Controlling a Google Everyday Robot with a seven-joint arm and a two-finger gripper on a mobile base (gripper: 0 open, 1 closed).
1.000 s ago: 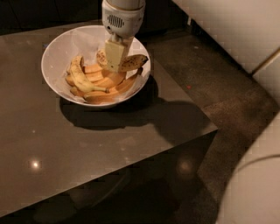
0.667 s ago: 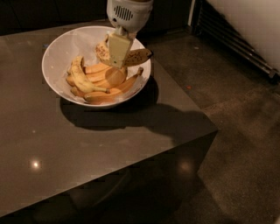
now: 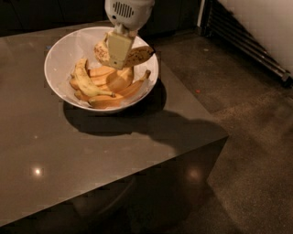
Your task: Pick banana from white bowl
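Over the far side of the white bowl (image 3: 58,55) the arm comes down from the top edge, its white wrist housing (image 3: 129,10) pointing almost straight down. The gripper (image 3: 118,58) hangs below it, inside the bowl's outline. One cream finger (image 3: 119,45) shows in front, clamped on the banana (image 3: 139,55). The banana lies crosswise in that grasp above the other fruit, its freckled brown end over the bowl's far-right rim.

Counted: one bowl, one freckled banana in the grasp, and one pale, strongly curved banana (image 3: 88,83) on the left of the heap. There are also about four smoother orange-yellow bananas (image 3: 120,81) (they overlap, so the number is uncertain). All rest on one dark glossy table (image 3: 91,160).
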